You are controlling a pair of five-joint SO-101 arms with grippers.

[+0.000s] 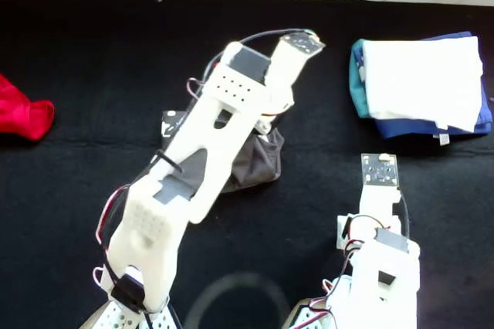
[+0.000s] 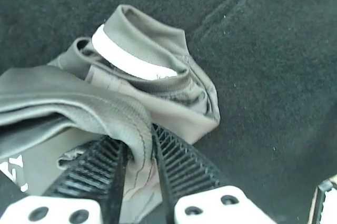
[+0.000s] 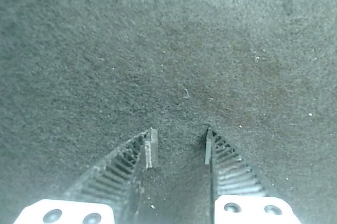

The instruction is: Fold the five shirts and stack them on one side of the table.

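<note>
1. Crumpled grey cotton shirt with a white collar band (image 2: 152, 82): lies near the middle of your black felt-covered table (image 1: 93, 51), under the left arm.
2. Left gripper (image 2: 140, 134): clenched on a fold of the grey shirt, with the cloth pinched between its ribbed black fingers (image 2: 179, 166).
3. Right gripper (image 3: 179, 140): released, jaws apart over bare felt.
4. Folded stack, far right of your table: white shirt (image 1: 421, 78) on top, dark blue shirt (image 1: 417, 128) beneath, teal shirt (image 1: 356, 86) showing at the edge.
5. Crumpled red shirt (image 1: 23, 113): left edge, well apart from the rest.
</note>
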